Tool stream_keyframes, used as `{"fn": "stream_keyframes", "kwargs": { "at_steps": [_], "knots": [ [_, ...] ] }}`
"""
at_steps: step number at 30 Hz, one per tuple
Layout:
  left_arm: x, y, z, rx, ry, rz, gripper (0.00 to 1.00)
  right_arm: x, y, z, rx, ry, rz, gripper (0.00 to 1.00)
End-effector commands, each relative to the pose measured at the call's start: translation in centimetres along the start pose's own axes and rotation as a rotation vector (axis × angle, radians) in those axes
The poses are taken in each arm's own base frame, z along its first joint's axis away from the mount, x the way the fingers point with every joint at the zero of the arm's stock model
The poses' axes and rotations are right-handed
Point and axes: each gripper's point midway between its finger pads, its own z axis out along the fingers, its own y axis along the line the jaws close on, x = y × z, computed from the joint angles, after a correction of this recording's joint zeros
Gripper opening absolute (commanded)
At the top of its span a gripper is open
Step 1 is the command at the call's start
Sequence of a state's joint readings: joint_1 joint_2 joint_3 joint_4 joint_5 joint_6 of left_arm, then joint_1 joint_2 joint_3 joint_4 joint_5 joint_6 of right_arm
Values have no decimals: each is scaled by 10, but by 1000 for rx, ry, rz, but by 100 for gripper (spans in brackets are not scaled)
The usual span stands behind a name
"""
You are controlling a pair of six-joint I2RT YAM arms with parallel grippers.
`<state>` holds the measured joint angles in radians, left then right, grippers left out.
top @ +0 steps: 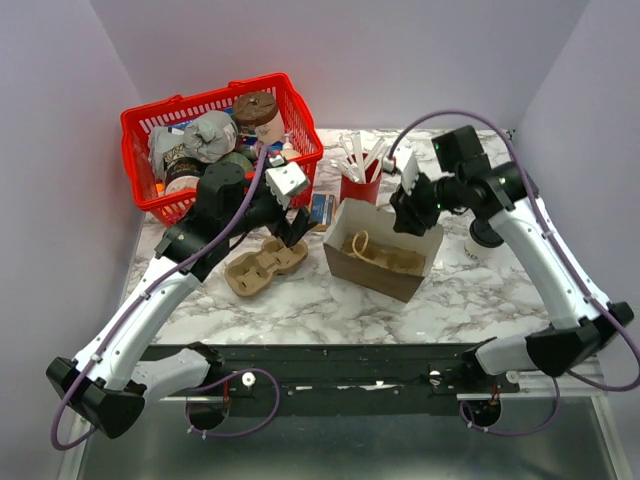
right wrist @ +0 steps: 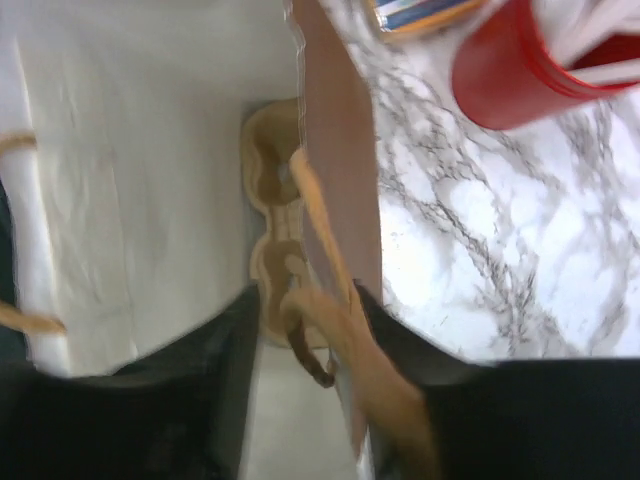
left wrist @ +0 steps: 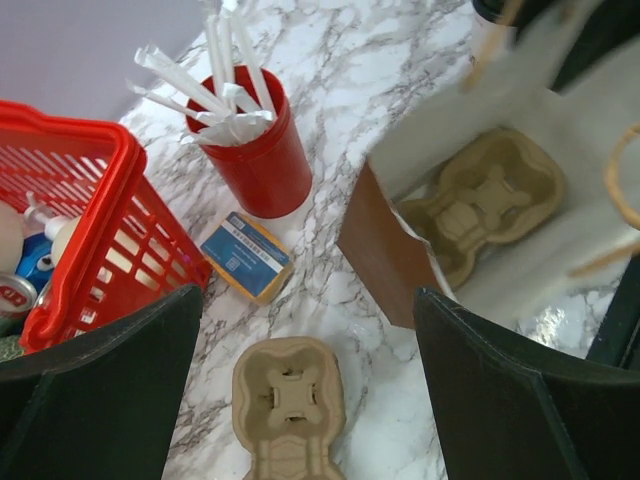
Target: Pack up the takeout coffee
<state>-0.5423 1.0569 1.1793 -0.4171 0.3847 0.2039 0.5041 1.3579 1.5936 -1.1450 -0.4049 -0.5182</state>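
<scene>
The takeout coffee [top: 481, 245], a cream-white cup, stands on the marble at the right, partly hidden under my right arm. An open brown paper bag [top: 375, 270] with a white lining stands mid-table, and a cardboard cup carrier [top: 385, 255] lies on its floor. My right gripper [top: 408, 215] is at the bag's far right rim. In the right wrist view its fingers [right wrist: 235, 340] stand apart astride the bag wall [right wrist: 340, 150] and a paper handle [right wrist: 335, 310]. My left gripper [top: 293, 228] hangs open and empty above a second carrier [left wrist: 290, 400] on the table.
A red cup [top: 360, 185] of white cutlery stands behind the bag, with a blue packet [top: 321, 208] lying beside it. The red basket [top: 140, 130] at the back left holds several groceries, among them a brown-topped tub [top: 255, 108]. White walls close in the table.
</scene>
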Motion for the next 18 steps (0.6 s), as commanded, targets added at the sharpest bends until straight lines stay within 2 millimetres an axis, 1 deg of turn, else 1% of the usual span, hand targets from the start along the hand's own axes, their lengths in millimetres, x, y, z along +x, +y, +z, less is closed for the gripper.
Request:
{"fn": "stream_keyframes", "kwargs": {
  "at_steps": [1,2,3,4,5,6,7,8,9,11,12,13,14,15,16,17,18],
  "knots": [
    [-21,-23,-5,181,-46,120,94,-42,-35,-32,73,-121,21,71],
    [-19,-29,-6,218,-45,141,94,-49,-38,-38,91,-143,10,77],
    [-18,-33,-7,248,-48,162,94,-61,-40,-52,121,-180,-13,82],
    [-17,-36,-7,276,-56,218,94,-65,-38,-57,125,-196,-20,90],
    [-19,-47,-10,340,-72,233,94,-67,-35,-61,124,-209,-17,91],
    [-18,-50,-8,366,-76,245,94,-67,-31,-61,111,-216,-13,92],
    [-19,-52,-6,390,-86,262,94,-65,-28,-65,112,-222,-10,92],
    [-25,-59,-7,442,-116,278,94,-63,-25,-64,104,-221,-2,92],
    [-22,-61,1,484,-116,279,92,-58,-24,-63,108,-210,5,92],
    [-27,-64,10,528,-146,306,90,-49,-26,-60,119,-189,20,89],
    [-24,-67,21,561,-147,284,89,-43,-30,-58,138,-169,31,88],
    [-27,-68,27,572,-155,278,88,-36,-37,-56,162,-146,49,86],
    [-35,-70,31,586,-174,292,87,-30,-43,-56,176,-132,64,85],
    [-30,-72,42,614,-159,281,86,-28,-46,-57,175,-136,74,85],
    [-31,-81,45,641,-163,288,84,-22,-55,-59,192,-132,95,84],
    [-36,-83,48,651,-168,298,84,-17,-59,-57,194,-120,87,83],
    [-32,-86,56,668,-160,298,83,-12,-63,-57,205,-108,85,83]
  ]
}}
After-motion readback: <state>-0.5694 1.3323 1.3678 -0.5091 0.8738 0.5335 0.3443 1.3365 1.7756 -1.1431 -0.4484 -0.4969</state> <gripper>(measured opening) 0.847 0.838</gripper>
